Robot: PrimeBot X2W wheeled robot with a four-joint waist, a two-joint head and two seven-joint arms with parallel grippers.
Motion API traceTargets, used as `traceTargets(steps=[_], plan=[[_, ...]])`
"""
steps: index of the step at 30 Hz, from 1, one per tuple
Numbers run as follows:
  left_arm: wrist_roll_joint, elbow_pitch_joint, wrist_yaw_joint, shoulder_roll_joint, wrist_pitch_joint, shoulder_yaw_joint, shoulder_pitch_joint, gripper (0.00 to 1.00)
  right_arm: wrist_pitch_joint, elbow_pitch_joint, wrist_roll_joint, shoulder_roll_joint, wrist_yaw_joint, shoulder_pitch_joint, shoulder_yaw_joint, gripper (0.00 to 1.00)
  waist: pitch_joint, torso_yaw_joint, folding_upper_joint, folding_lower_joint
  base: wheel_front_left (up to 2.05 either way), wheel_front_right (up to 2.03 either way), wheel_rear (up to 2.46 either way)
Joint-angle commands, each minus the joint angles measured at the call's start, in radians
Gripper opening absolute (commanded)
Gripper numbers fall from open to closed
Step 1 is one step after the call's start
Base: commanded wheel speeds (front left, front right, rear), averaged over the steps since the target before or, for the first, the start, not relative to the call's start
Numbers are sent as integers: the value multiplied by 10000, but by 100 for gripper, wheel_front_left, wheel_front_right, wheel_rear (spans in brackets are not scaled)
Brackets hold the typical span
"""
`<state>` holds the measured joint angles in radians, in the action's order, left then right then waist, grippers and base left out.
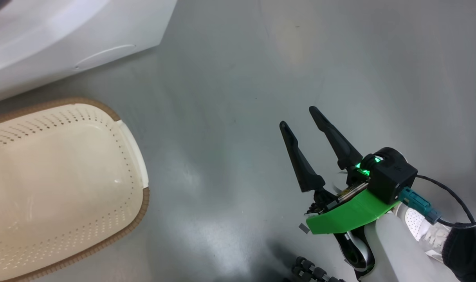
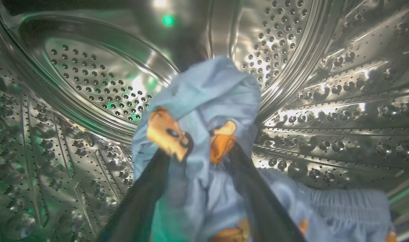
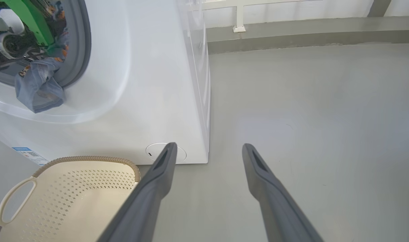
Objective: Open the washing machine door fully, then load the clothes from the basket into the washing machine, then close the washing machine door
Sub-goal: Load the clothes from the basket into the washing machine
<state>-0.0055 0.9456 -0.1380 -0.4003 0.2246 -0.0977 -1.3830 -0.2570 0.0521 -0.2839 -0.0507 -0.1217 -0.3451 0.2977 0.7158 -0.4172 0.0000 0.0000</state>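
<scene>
Closest in, the left gripper (image 2: 201, 149) has its dark fingers spread open at the clothes (image 2: 208, 90), a bunch of light blue cloth with orange print, inside the steel drum (image 2: 325, 101) of the washing machine (image 3: 150, 84); more of the blue cloth trails along the drum's lower side beside the fingers; seen from outside, a fold of it hangs over the grey gasket (image 3: 81, 43) and down the white front. The right gripper (image 1: 298, 117) hovers over the grey floor (image 1: 230, 117), its two fingers spread apart with nothing between them; to its left on the floor stands the basket (image 1: 144, 203), its pale perforated bottom showing, close to the machine's front; low on that front sit a round flap (image 3: 181, 154) and a blue label (image 3: 26, 154); beyond the machine the floor runs to a pale wall (image 3: 292, 10).
</scene>
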Motion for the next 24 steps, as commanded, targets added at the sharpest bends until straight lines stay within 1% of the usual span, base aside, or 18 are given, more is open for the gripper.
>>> traceTargets(steps=[1, 5, 11, 18, 24], plan=[[-30, 4, -121, -268, -23, -5, -236, 100, -48, -176, 90, 5, -90, 320, 85, 100, -58, 92, 0, 0, 0, 0, 0], [-78, 481, -311, -99, -233, -46, -474, 100, -48, -182, 141, 5, -90, 307, 23, 100, -86, 214, 0, 0, 0, 0, 0], [-376, 863, -391, 279, -204, 15, -484, 100, -48, -143, 224, 5, -90, 351, -115, 100, -215, 484, 0, 0, 0, 0, 0], [-740, 804, -254, 684, 110, 57, -24, 100, -48, -162, 375, 5, -90, 400, -414, 100, -402, 899, 0, 0, 0, 0, 0], [-870, 630, -66, 850, 244, -64, 598, 100, -48, -137, 506, 5, -90, 446, -639, 100, -642, 1284, 0, 0, 0, 0, 0]])
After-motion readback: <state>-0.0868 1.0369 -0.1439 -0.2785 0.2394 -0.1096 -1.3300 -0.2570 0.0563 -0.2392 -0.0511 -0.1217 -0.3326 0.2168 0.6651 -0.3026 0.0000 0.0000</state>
